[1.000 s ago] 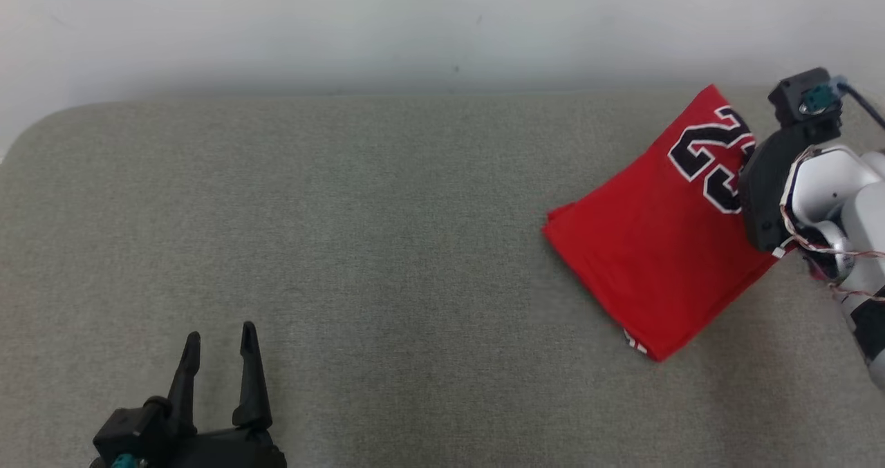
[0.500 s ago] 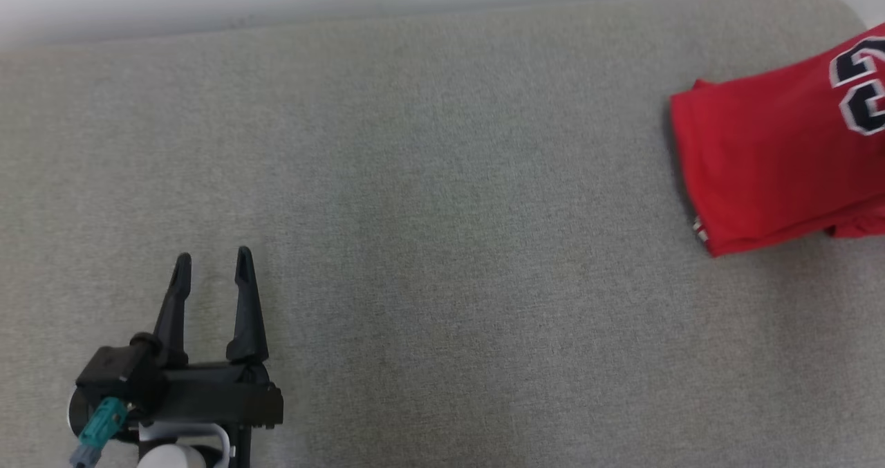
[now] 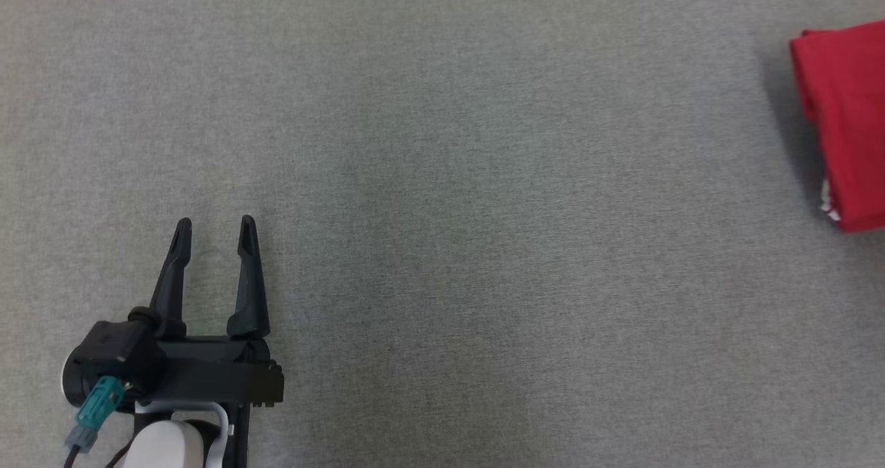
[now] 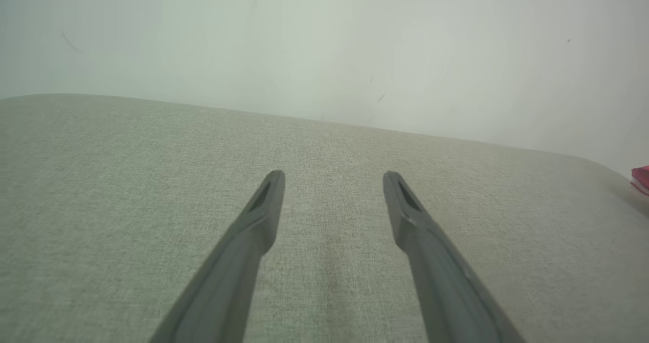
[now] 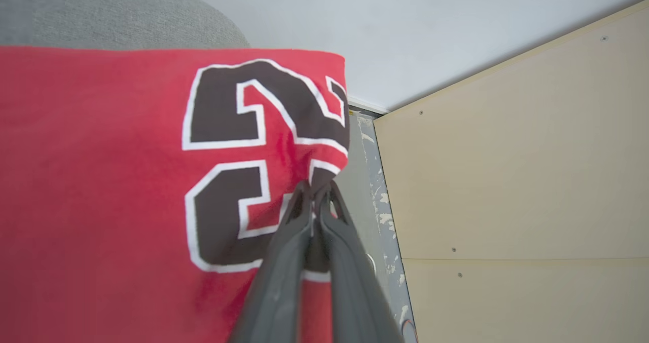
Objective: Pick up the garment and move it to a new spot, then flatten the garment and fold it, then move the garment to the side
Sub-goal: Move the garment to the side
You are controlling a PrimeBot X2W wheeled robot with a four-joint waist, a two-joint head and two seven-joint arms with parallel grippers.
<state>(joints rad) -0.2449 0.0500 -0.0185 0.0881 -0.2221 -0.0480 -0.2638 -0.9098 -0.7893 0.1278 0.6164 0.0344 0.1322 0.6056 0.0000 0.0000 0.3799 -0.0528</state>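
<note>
One big grey pad (image 3: 442,178) lies under everything. Far off to the right of the left gripper (image 3: 215,223) is the folded red shirt (image 3: 847,122) with a black number on it. The right gripper (image 5: 318,190) is pinched tight on the shirt's edge, right by the number. The left gripper's two fingers stand wide apart and empty over the pad.

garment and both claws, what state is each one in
red garment: folded, pinched at the edge beside its number
right claw: shut on the red garment
left claw: open, holding nothing
</note>
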